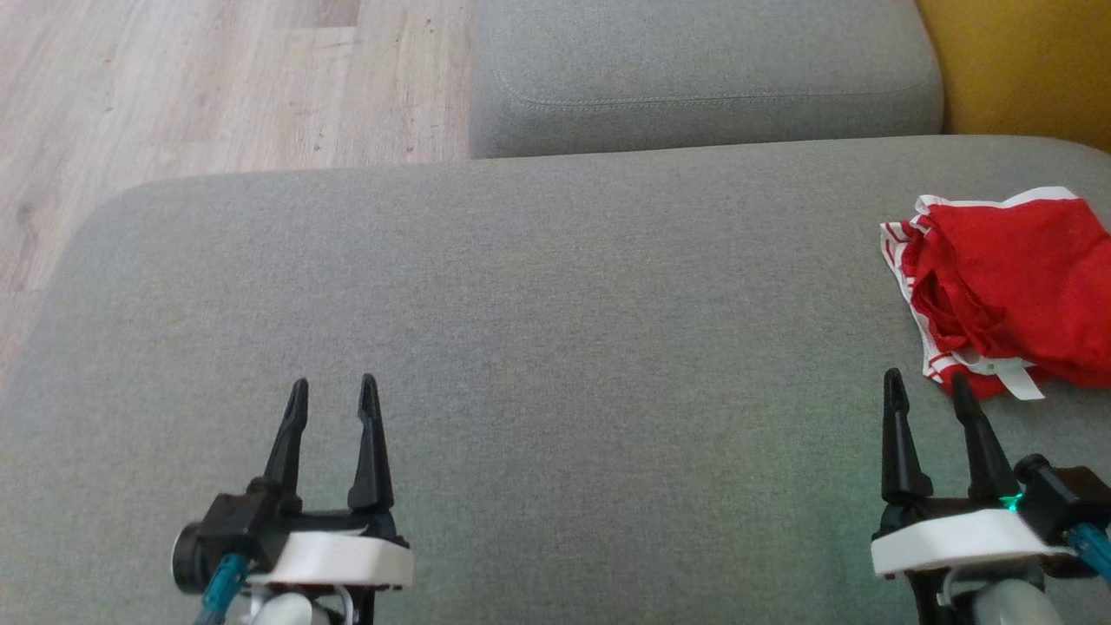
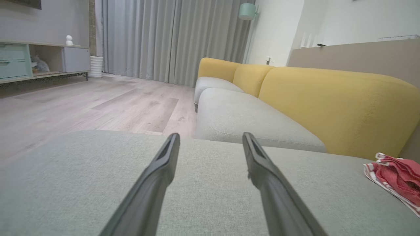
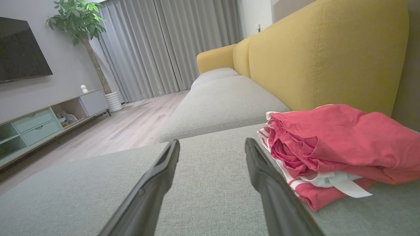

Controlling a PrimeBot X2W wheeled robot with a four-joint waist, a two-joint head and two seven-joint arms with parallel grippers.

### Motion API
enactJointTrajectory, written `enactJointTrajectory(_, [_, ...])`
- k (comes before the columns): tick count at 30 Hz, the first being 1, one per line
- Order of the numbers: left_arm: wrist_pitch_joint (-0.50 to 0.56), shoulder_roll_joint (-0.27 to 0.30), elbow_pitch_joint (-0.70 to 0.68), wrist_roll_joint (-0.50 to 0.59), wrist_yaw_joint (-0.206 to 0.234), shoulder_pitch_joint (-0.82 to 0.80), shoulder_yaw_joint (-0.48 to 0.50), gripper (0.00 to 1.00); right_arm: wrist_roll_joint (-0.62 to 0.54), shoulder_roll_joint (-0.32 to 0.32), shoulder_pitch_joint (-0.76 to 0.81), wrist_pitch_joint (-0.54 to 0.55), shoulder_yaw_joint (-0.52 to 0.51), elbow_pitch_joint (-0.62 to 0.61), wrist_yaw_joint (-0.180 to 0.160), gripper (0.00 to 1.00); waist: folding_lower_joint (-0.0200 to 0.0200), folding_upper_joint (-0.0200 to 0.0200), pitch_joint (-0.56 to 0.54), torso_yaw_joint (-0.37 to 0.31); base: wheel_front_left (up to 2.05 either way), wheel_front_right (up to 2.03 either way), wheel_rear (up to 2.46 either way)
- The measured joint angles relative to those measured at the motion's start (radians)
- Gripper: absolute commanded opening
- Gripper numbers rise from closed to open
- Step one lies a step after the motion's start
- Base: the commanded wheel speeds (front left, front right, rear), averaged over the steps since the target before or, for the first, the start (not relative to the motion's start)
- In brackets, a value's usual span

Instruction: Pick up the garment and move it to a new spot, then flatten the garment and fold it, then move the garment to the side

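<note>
Under me lies a broad grey seat cushion (image 1: 538, 304), flat and bare across its middle. Beyond it sits a second grey cushion (image 1: 694, 69), with pale wood floor (image 1: 217, 87) to its left and a yellow backrest (image 1: 1024, 61) to its right. At the far end of the room hang grey curtains (image 3: 164, 49), with a leafy plant (image 3: 78, 19), a dark screen (image 3: 19, 55) and a low cabinet (image 3: 39, 121) along the wall.

My left gripper (image 1: 333, 386) hovers low over the near left of the cushion, fingers spread wide with nothing between them. My right gripper (image 1: 927, 382) is spread just as wide and holds nothing. The garment (image 1: 1007, 286) lies on the cushion's right side near the backrest, just beyond my right fingers; the outer one stands at its near edge, and I cannot tell whether it touches.

The cushion is a tight woven fabric with rounded corners. The garment is a soft red bundle, loosely folded, with white-striped trim and a white tag poking out.
</note>
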Motion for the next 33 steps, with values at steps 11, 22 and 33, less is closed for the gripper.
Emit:
enactJointTrajectory(11, [0.000,0.000,0.014,-0.059,-0.008,0.010,0.012,1.00,-0.001,0.000,0.000,0.000,0.011,0.000,0.000,1.00,0.0000,0.0000,-0.005,-0.004,0.00,0.00,0.00])
enactJointTrajectory(22, [0.000,-0.001,0.058,-0.066,-0.008,0.011,0.003,0.00,-0.010,0.000,0.000,0.001,0.021,0.011,0.000,0.00,0.0000,0.0000,-0.005,-0.010,0.00,0.00,0.00])
enactJointTrajectory(33, [0.022,-0.001,0.123,-0.137,-0.010,0.064,0.006,0.00,0.068,0.002,0.037,0.021,0.021,0.078,0.000,0.00,0.0000,0.0000,-0.004,-0.012,0.00,0.00,0.00])
